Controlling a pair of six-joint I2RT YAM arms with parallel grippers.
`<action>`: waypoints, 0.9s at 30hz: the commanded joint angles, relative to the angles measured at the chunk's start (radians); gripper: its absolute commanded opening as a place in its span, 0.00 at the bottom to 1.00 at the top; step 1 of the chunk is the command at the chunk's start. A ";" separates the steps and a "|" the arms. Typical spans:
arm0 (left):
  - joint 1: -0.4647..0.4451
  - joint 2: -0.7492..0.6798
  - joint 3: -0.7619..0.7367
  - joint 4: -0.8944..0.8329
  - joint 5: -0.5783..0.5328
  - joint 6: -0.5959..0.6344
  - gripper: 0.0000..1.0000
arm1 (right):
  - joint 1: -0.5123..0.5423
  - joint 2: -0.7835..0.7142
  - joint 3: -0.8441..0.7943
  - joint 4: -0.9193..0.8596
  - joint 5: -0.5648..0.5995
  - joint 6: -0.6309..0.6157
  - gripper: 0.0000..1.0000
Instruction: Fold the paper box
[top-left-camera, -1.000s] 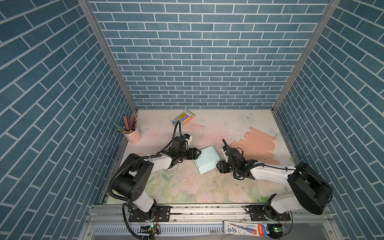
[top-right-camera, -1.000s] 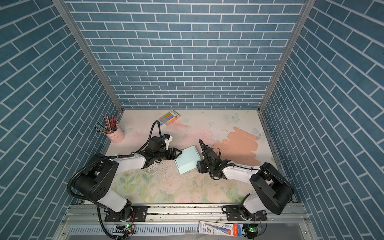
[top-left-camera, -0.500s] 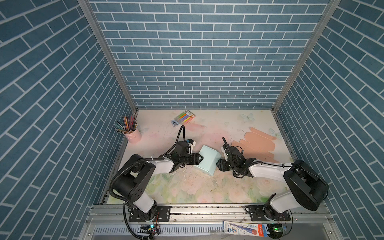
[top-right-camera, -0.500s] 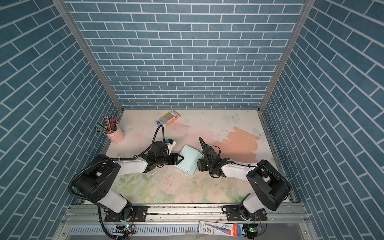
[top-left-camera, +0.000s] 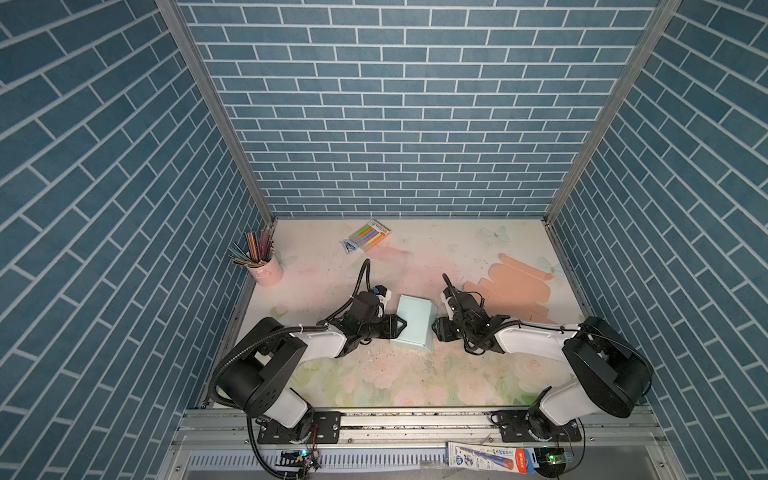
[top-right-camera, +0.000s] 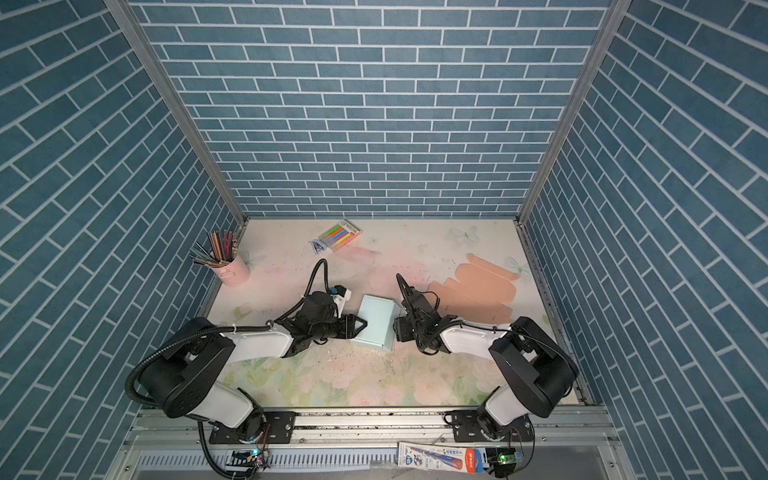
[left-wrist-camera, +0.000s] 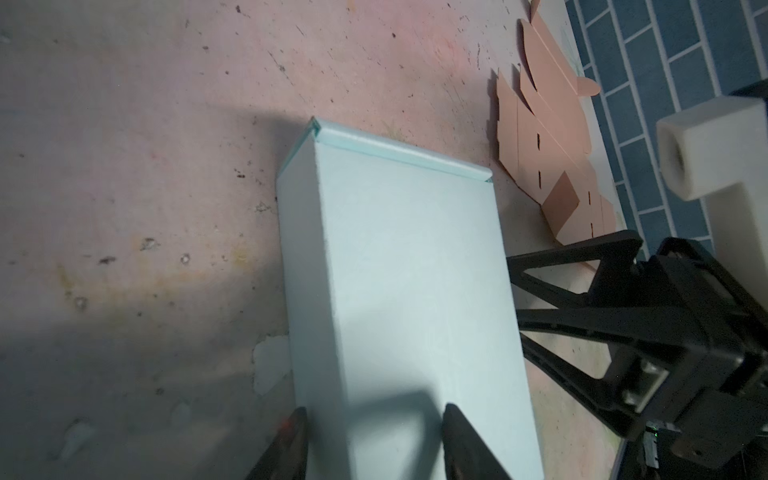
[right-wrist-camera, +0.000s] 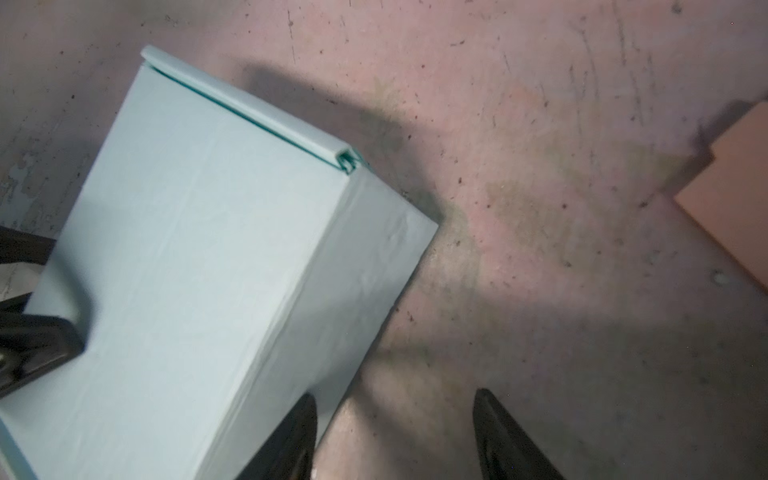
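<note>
The light blue paper box (top-left-camera: 413, 320) (top-right-camera: 376, 320) lies closed on the floral table between both arms, its tucked flap edge at the far end. My left gripper (top-left-camera: 401, 323) (top-right-camera: 362, 323) is at the box's left side. In the left wrist view this gripper (left-wrist-camera: 376, 415) is open, one finger beside the side wall and one over the top face of the box (left-wrist-camera: 399, 270). My right gripper (top-left-camera: 434, 326) (top-right-camera: 395, 326) is at the box's right side. In the right wrist view that gripper (right-wrist-camera: 395, 405) is open, one finger against the box (right-wrist-camera: 199, 249) wall, the other over bare table.
A flat orange cardboard blank (top-left-camera: 511, 286) lies on the table behind the right arm. A pink cup of pencils (top-left-camera: 262, 266) stands at the back left. A marker pack (top-left-camera: 370, 236) lies near the back wall. Brick walls close three sides.
The box has turned from a diagonal lie to square with the table. The left gripper has come forward along its left side with narrower jaws. The right gripper stays at its right side.
</note>
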 joint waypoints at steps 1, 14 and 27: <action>-0.043 -0.009 -0.018 0.027 0.064 -0.020 0.51 | 0.046 0.037 0.033 0.025 -0.058 0.006 0.61; -0.039 -0.059 -0.071 0.035 0.059 -0.040 0.50 | 0.059 0.015 0.006 0.063 -0.073 0.028 0.61; 0.007 -0.238 -0.173 -0.047 0.059 -0.039 0.68 | 0.054 -0.148 -0.180 0.039 -0.070 0.090 0.61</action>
